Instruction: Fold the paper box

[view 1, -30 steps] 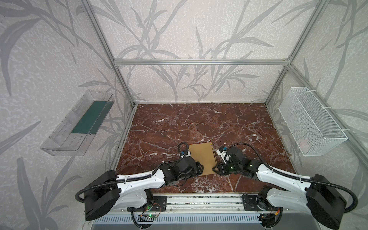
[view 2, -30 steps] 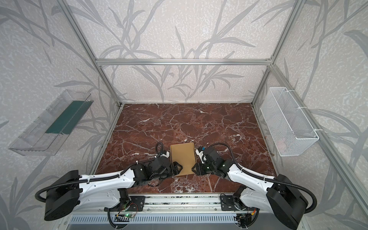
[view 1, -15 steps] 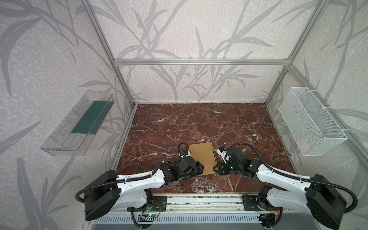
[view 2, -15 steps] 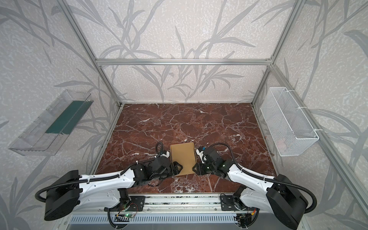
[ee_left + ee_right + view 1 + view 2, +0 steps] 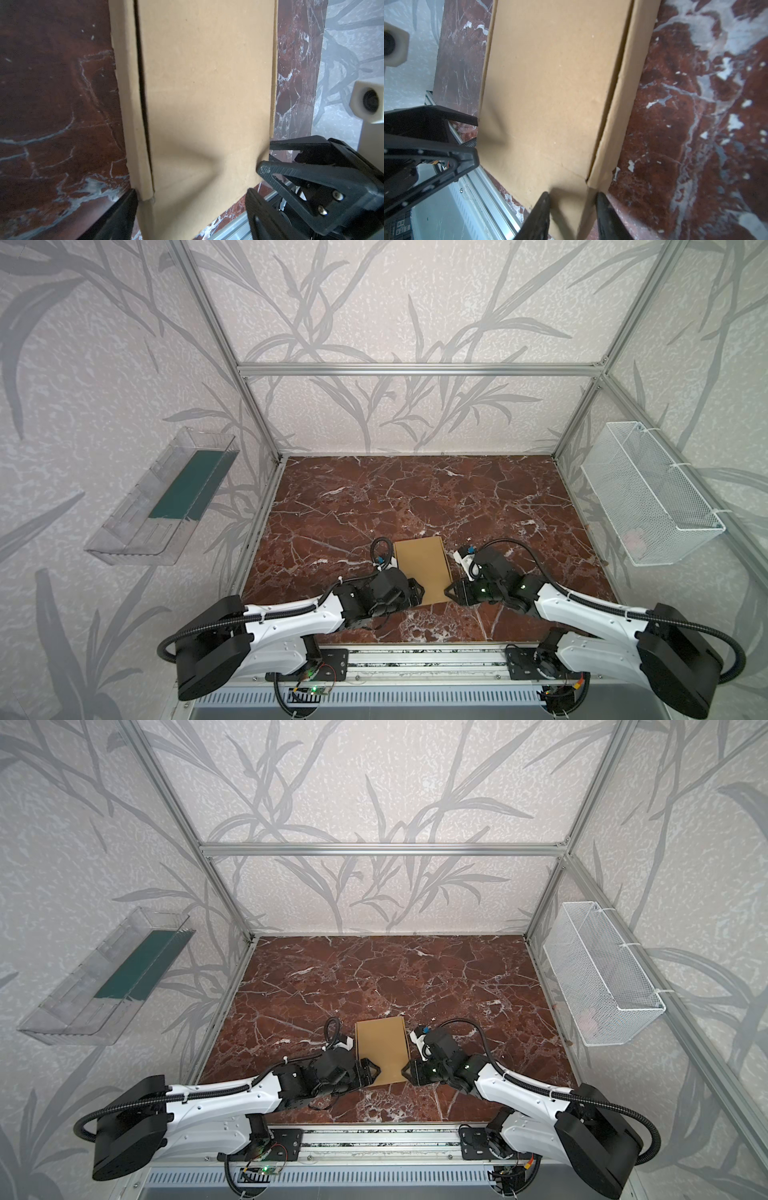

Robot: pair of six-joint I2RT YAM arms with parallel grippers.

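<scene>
Cardboard corners bracketed

The paper box [image 5: 422, 568] lay lower centre in both top views on the marble table [image 5: 415, 497]. The left gripper [image 5: 419, 594] stood wide-jawed astride its lower-left corner; the right gripper [image 5: 449, 591] straddled the lower-right, grip unclear.

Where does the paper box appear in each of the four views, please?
Top view: paper box low centre, on the marble table.
Top view: likewise low centre.
Left wrist: close up, filling the middle.
Right wrist: close up, filling the middle.
Shared landmark: the aluminium rail beyond the box's near end.
</scene>
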